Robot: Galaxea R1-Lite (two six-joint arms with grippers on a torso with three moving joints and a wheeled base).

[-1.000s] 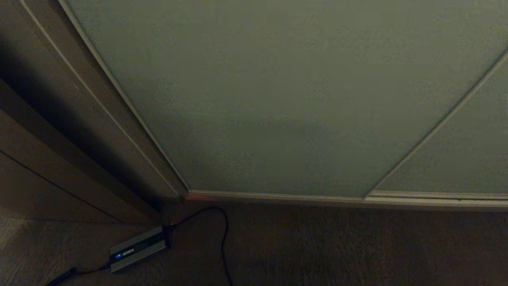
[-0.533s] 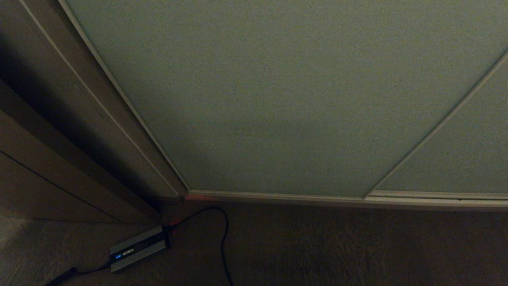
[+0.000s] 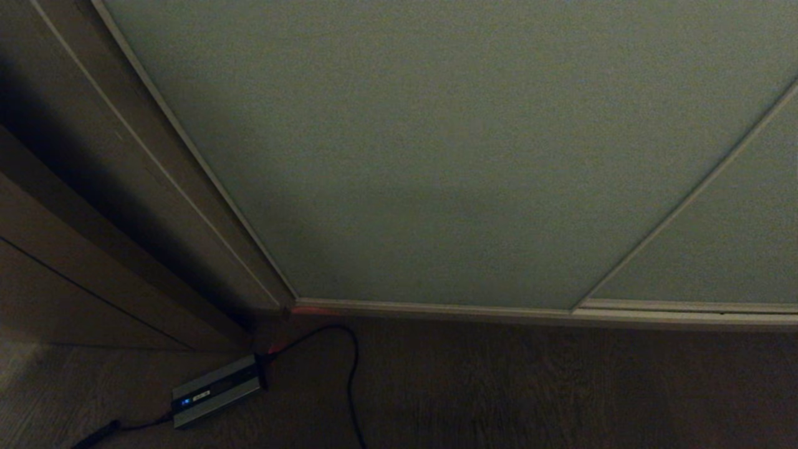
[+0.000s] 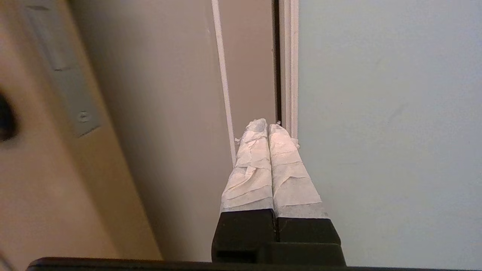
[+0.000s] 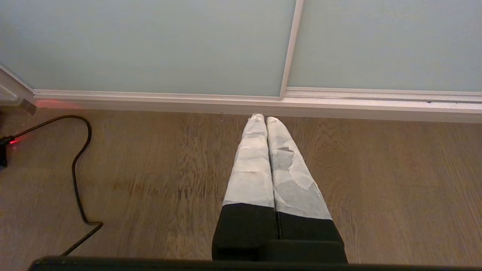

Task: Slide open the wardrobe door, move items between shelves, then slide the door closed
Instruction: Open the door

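Note:
The sliding wardrobe door [image 3: 424, 156] is a pale grey-green panel in a thin light frame and it fills most of the head view, closed against the brown side board [image 3: 124, 156]. A second, like panel [image 3: 735, 249] overlaps it on the right. In the left wrist view my left gripper [image 4: 267, 126] is shut with nothing in it, its taped tips right by the door's framed edge [image 4: 289, 67], next to the side board [image 4: 248, 56]. My right gripper [image 5: 263, 119] is shut and empty, hanging over the wooden floor [image 5: 150, 180] in front of the door [image 5: 150, 41]. The items and shelves are hidden behind the doors.
A grey box [image 3: 215, 390] with a black cable [image 3: 352, 374] lies on the floor at the left, near the door's bottom corner. The ribbed floor track [image 5: 339, 103] runs along the foot of the doors. A metal plate [image 4: 67, 82] is fixed to the edge of the separate wooden door at the left.

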